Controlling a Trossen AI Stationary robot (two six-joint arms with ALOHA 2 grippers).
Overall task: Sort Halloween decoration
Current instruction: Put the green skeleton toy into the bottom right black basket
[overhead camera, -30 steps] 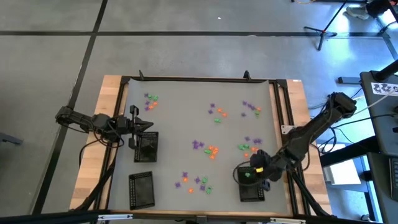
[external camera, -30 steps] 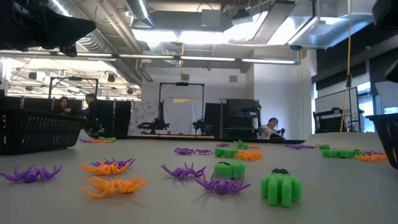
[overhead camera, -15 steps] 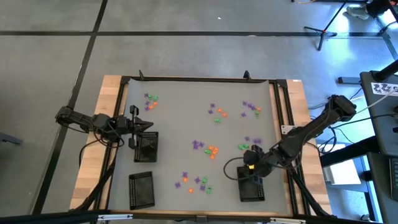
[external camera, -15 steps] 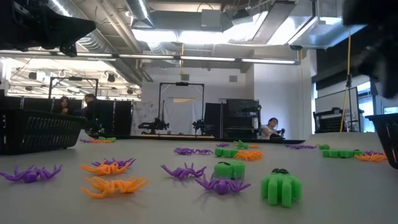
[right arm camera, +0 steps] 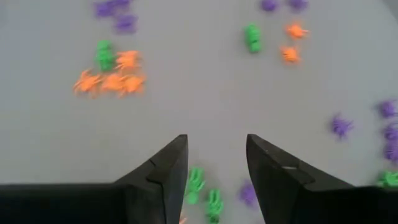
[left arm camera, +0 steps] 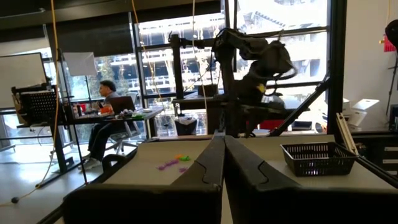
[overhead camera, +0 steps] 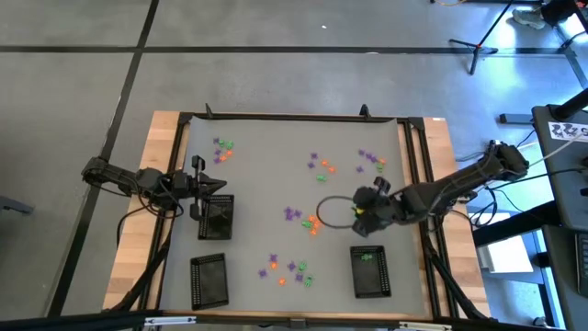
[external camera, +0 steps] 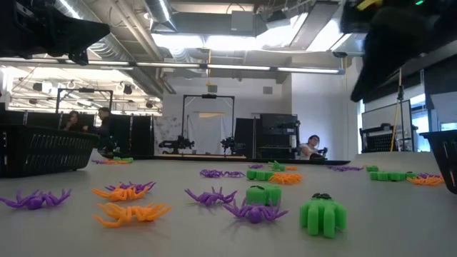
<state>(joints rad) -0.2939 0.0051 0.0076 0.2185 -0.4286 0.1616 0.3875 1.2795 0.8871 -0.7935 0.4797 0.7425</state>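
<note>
While stretched low across the table, right end effector spread, empty, above scattered trinkets

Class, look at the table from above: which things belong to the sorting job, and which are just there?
Part of the job:
- Halloween decoration, tiny orange, purple and green trinkets scattered on the table
- right hand, open above them
- black mesh trays, one holding a green piece

Just there:
- left hand, shut, waiting
- wooden table edge
</note>
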